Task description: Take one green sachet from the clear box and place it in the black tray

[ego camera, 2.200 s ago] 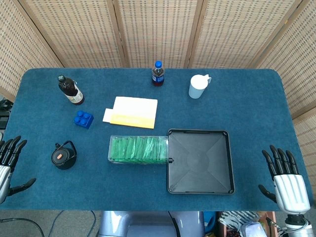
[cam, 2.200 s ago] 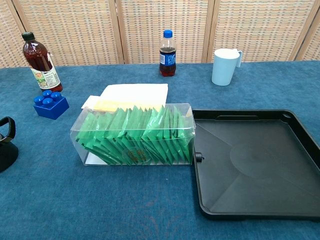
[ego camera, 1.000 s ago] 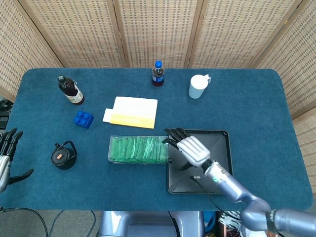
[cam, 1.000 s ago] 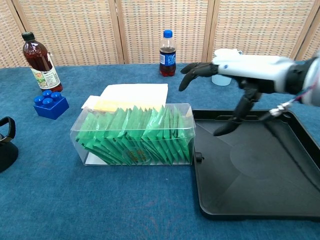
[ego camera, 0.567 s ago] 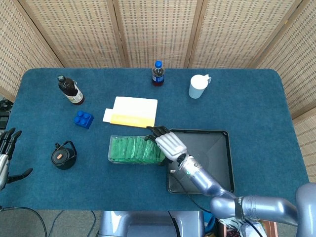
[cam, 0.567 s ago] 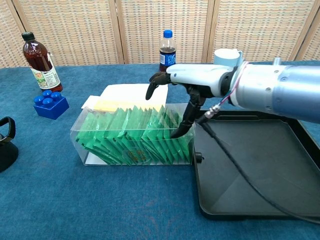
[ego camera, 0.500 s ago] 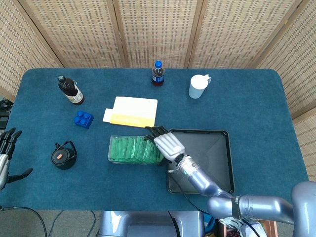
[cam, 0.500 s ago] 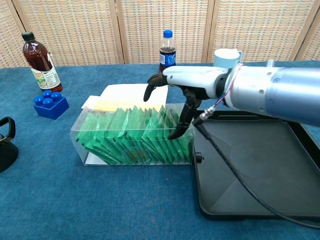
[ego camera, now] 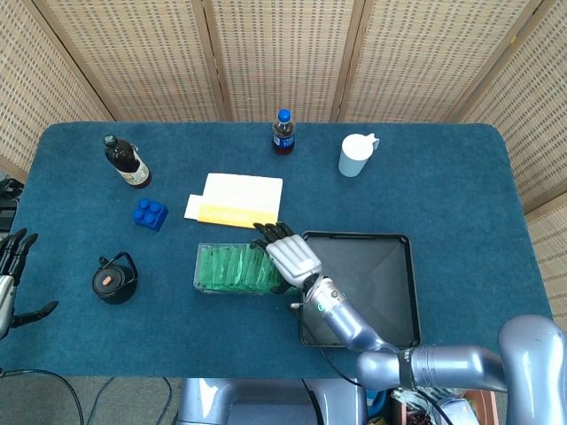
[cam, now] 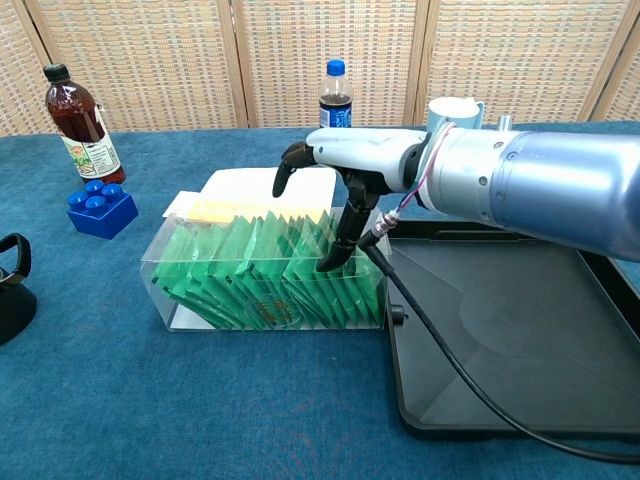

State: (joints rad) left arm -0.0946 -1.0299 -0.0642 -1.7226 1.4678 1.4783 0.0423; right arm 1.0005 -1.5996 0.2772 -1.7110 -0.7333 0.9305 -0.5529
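Note:
The clear box (ego camera: 202, 268) (cam: 163, 275) stands mid-table, packed with upright green sachets (ego camera: 232, 267) (cam: 240, 270). The black tray (ego camera: 381, 292) (cam: 520, 340) touches its right end and holds nothing. My right hand (ego camera: 291, 255) (cam: 355, 160) hovers over the right half of the box with its fingers spread. The thumb (cam: 330, 262) points down at the box's front edge, and nothing is gripped. My left hand (ego camera: 11, 283) hangs open at the table's left edge, far from the box.
Behind the box lies a white and yellow paper pad (ego camera: 237, 201) (cam: 265, 190). To the left are a blue brick (ego camera: 151, 214), a brown bottle (ego camera: 126, 162) and a black pot (ego camera: 115, 279). A cola bottle (ego camera: 283, 132) and a white cup (ego camera: 355, 155) stand at the back.
My right hand came from the table's right edge, crossed the tray and moved left over the box, lowering the thumb to its front edge. The left hand barely moved.

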